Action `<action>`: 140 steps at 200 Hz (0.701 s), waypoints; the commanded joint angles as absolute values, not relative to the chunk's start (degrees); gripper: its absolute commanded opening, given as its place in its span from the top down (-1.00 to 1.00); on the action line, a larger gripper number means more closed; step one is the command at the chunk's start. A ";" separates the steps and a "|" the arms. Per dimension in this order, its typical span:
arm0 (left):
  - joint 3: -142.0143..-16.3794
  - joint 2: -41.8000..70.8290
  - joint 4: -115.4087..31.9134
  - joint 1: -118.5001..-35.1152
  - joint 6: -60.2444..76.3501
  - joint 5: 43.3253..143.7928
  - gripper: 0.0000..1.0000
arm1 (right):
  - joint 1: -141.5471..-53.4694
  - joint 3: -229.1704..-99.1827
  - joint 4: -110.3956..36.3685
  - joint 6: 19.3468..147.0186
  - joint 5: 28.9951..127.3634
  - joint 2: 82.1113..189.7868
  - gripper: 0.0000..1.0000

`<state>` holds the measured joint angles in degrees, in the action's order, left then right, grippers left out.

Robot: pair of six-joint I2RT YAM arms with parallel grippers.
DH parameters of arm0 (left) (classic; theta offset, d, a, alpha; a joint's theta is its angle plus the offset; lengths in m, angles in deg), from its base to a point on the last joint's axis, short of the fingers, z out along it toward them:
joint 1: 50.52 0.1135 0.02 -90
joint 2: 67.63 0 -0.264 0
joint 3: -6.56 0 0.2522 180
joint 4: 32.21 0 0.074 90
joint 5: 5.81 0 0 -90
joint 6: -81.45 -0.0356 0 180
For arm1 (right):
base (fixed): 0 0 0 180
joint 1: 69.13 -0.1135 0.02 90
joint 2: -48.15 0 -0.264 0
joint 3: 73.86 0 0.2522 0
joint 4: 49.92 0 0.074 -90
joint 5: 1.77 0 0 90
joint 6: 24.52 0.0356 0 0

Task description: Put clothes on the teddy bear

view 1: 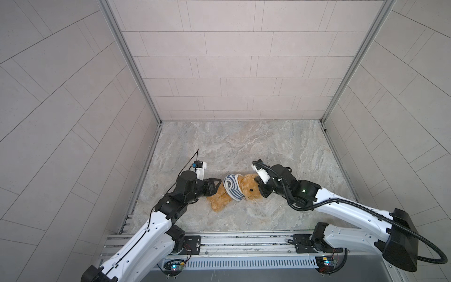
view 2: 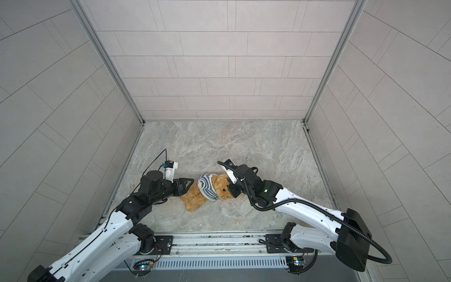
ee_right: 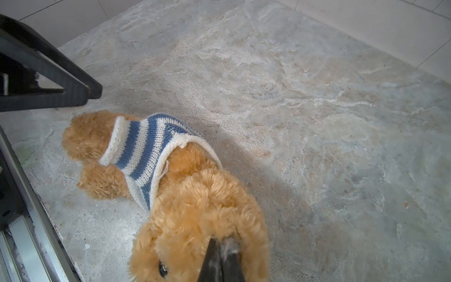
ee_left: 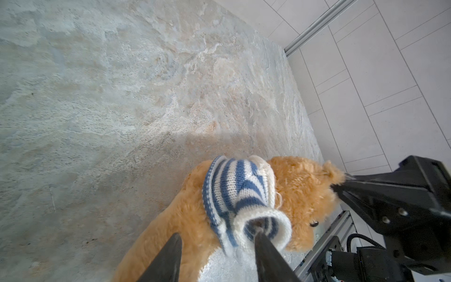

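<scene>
Blk fingertips of right gripper [ee_right: 220, 246] are sitting closest to the lens, pressed tight together and pinching a tuft of fur on the head of the teddy bear [view 1: 246, 186]; left wrist cam is putting that pinch by the ear. Bear is lying crosswise on the table [view 1: 244, 141], front-ctr, head toward the right arm, legs toward the left arm, near the front rail [view 1: 244, 240] but apart from it. Left gripper [ee_left: 217, 238] is standing w/ jaws spread, gripping nothing; one tip is sitting at the white cuff of the shirt [view 1: 233, 186]. Room: bare slab is running open behind the bear to the back wall [view 1: 244, 73] and out to both sides; tiled walls are closing 3 sides, metal posts in the corners. Materials: table is showing a mottled grey-tan stone look, matte; bear is golden-brown, long fluffy pile; shirt is ribbed knit, blue/white stripes, bunched round neck and chest, legs left bare. Hidden: muzzle is tucking behind the right gripper in both top views, only 1 eye showing; can't tell if the left tip is going inside the cuff or just in front, nor if a paw is filling that sleeve.
</scene>
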<state>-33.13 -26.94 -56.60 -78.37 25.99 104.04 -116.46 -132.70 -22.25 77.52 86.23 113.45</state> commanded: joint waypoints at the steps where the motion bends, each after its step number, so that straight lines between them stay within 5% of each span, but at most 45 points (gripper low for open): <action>1: -34.71 -26.75 -57.43 -81.87 24.43 102.70 -0.05 | -113.36 -135.26 -19.82 80.82 83.63 115.86 1.00; 140: -34.74 -0.49 -36.43 -92.44 31.48 98.47 0.35 | -106.57 -141.23 -20.83 76.11 80.76 127.61 1.00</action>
<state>-33.13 -3.53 -41.26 -92.28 30.38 100.11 -106.99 -140.38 -21.40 77.08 81.53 126.84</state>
